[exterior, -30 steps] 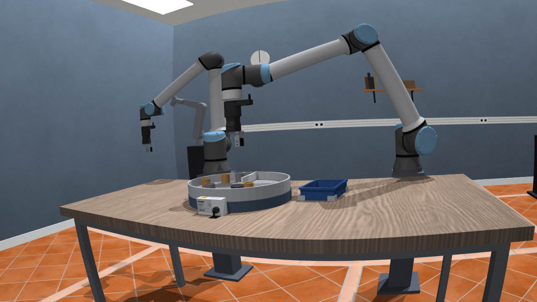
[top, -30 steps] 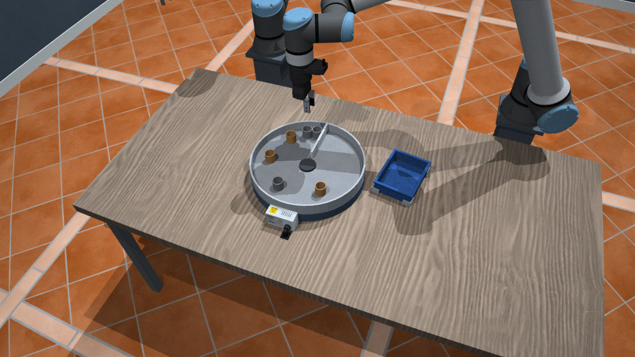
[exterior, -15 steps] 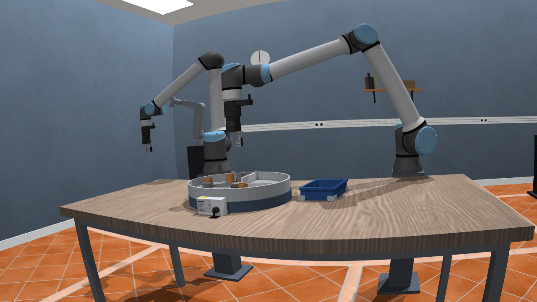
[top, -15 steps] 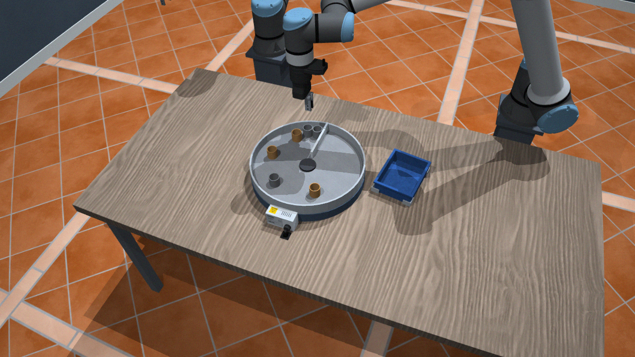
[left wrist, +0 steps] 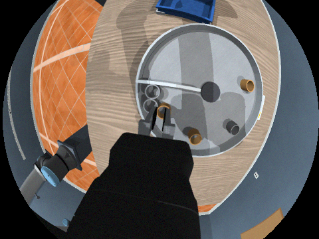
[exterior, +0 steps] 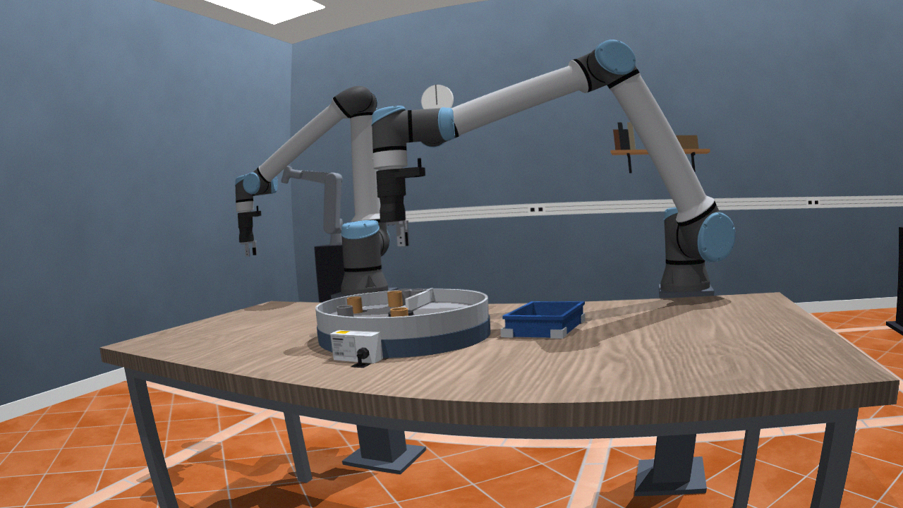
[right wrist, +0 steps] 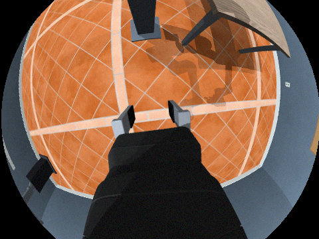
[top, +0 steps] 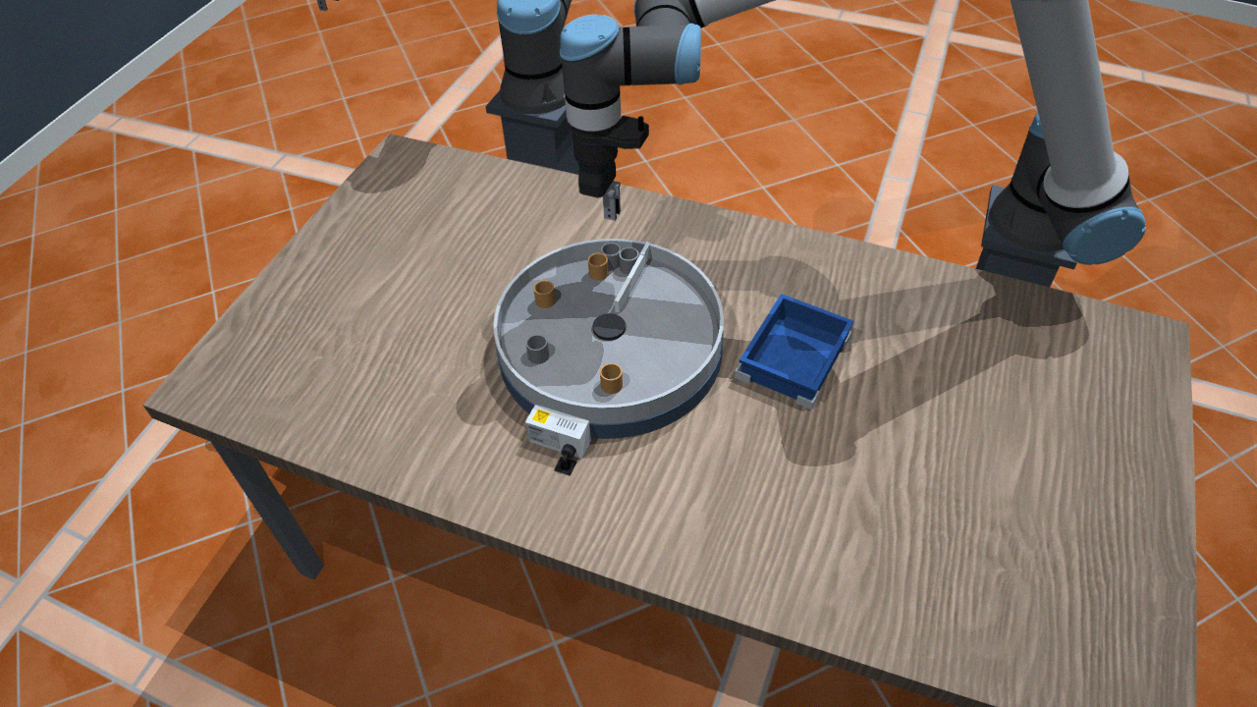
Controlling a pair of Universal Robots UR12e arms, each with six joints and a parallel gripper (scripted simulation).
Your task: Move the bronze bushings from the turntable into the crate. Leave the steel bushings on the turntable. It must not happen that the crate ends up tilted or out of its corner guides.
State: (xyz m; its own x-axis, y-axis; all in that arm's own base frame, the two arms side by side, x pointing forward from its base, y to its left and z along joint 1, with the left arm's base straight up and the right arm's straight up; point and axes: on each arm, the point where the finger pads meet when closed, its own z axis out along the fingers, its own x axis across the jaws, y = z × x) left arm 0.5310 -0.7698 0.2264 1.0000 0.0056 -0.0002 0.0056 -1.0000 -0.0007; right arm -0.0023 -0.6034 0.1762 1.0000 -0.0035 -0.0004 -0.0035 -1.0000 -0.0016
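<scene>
Appears to be a robotics lab. Includes, below the left gripper [top: 612, 203] [exterior: 402, 234] [left wrist: 160, 114], a worktable [top: 879, 527] [exterior: 568, 366] [left wrist: 113, 83] [right wrist: 246, 13] and tiled floor [top: 817, 132] [exterior: 94, 429] [left wrist: 66, 40] [right wrist: 83, 83]; beyond it in the exterior view, socket trunking [exterior: 600, 205] [left wrist: 10, 117] [right wrist: 8, 157], a wall shelf [exterior: 656, 151] and an additional grey arm [exterior: 332, 202] [right wrist: 30, 192].

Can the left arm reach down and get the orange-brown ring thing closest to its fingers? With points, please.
Probably yes: nothing covers that bronze bushing [top: 597, 267] [left wrist: 163, 111], and the left gripper [top: 612, 201] [exterior: 403, 233] [left wrist: 160, 114] is up near it. But steel bushings [top: 628, 256] [left wrist: 152, 91] stand close beside, so it could bump them.
</scene>
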